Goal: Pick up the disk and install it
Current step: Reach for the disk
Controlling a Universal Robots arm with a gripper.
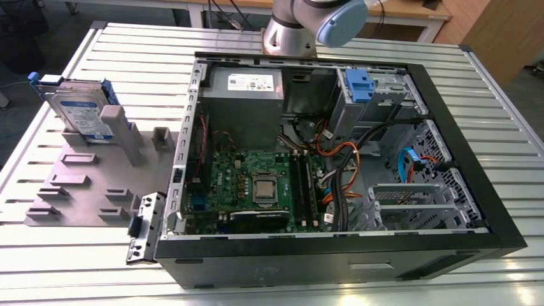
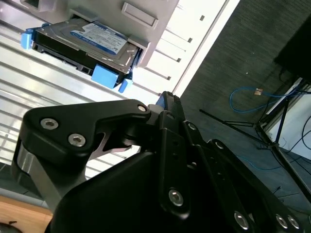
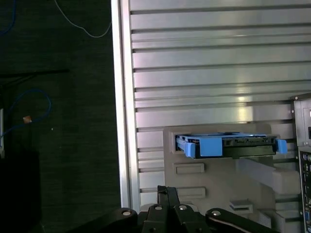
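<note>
"The disk, where is it, taking the open computer case as the mark?"

"Outside the case, off its side on the exterior view's left. It stands on edge in a grey fixture on the slatted table, and nothing grips it."

"And the gripper?"

"Short of the disk, well apart from it. Its fingers look pressed together, pinching nothing."

"How would it handle?"

"I judge it stiff and fairly heavy for its size: a metal body, smooth enough to slip. The label face and the underside should be spared. The two long edges with the blue rails seem the sound place to clamp."

"What does one view add over another?"

"The exterior view gives the case's inside and the drive cage with its blue bracket. The first wrist view meets the disk edge-on, so its thickness and rails read clearly. In the second wrist view the disk turns its white-and-blue label to us, beyond the gripper."
</note>
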